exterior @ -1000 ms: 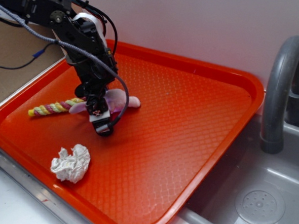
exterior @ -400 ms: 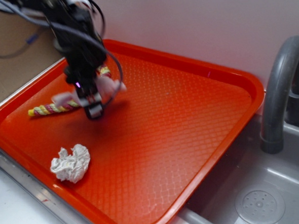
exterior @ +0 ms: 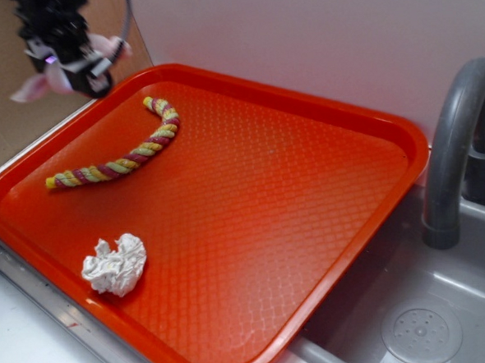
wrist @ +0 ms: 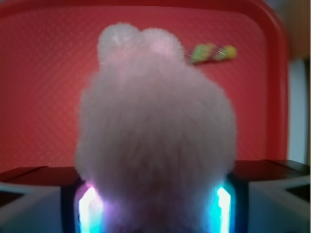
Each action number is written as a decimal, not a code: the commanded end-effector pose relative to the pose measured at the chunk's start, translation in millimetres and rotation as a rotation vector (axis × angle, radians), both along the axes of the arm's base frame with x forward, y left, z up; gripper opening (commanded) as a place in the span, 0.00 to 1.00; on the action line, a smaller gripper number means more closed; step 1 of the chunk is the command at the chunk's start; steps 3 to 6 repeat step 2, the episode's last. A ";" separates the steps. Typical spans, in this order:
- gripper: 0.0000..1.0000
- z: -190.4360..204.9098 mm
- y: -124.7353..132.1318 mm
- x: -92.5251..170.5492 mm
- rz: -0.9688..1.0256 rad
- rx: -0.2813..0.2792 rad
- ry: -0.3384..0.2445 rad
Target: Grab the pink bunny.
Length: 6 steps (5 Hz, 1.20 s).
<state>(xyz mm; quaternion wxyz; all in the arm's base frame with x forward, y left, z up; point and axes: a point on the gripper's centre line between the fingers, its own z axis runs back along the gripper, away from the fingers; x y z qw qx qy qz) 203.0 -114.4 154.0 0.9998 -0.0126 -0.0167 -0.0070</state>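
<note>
Lifted since the earlier frame, gripper (exterior: pixel 69 62) now hangs above the far-left corner of the orange tray (exterior: pixel 325 193), jaws clamped on the pink bunny (wrist: pixel 155 145), clear of the braided rope (exterior: pixel 126 156) and tissue wad (exterior: pixel 116 265)

No text, label, brand, number or sign can be read in either view. The orange tray (exterior: pixel 322 144) filling the middle of the exterior frame carries only a moulded diamond grid, with no lettering. The grey tap (exterior: pixel 454 144) at the right edge is unmarked. The wrist view is too blurred to show any writing.
</note>
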 end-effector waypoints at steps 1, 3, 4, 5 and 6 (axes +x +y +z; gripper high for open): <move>0.00 68.2 41.0 -40.6 0.186 -0.006 -0.190; 0.00 62.0 33.2 -27.2 0.078 -0.106 -0.198; 0.00 62.0 33.2 -27.2 0.078 -0.106 -0.198; 0.00 62.0 33.2 -27.2 0.078 -0.106 -0.198; 0.00 62.0 33.2 -27.2 0.078 -0.106 -0.198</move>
